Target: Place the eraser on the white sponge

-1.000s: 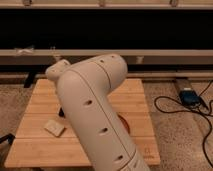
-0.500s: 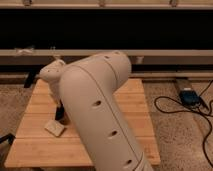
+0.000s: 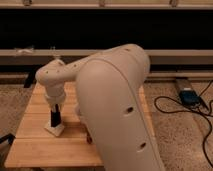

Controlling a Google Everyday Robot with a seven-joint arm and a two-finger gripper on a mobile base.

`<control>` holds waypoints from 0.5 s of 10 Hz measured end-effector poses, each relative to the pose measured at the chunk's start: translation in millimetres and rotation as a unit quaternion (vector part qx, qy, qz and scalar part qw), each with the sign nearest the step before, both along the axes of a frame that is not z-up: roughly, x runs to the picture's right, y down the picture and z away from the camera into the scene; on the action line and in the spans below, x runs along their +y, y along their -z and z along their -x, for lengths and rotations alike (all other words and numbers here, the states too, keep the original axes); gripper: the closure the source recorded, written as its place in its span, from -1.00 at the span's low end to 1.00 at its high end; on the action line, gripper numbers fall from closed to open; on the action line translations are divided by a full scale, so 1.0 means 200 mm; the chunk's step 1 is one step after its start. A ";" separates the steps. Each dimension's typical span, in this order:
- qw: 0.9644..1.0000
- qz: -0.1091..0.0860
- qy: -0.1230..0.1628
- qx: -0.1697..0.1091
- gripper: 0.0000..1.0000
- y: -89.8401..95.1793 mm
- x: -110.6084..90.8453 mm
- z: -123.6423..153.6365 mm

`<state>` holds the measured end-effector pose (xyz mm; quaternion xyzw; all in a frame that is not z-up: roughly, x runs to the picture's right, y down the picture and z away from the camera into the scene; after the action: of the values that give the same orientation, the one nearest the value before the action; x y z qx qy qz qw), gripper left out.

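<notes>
The white sponge [image 3: 54, 129] lies on the left part of the wooden table [image 3: 40, 150]. My gripper [image 3: 56, 117] hangs straight down from the wrist, and its dark tip is well above the sponge's top. I cannot make out the black eraser as separate from the dark gripper tip. My large white arm fills the middle and right of the view and hides much of the table.
A reddish sliver of a bowl [image 3: 90, 138] shows at the arm's edge, right of the sponge. A blue box [image 3: 189, 95] and black cables [image 3: 170, 107] lie on the floor to the right. A dark wall with a ledge runs behind the table.
The wrist has swung left and upward over the table. The gripper has moved over the sponge, which lay uncovered before.
</notes>
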<state>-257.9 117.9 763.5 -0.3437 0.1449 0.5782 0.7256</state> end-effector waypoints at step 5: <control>0.999 0.006 0.022 -0.048 1.00 0.12 0.20 0.06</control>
<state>-270.2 158.0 738.9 -0.3723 0.1208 0.5437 0.7424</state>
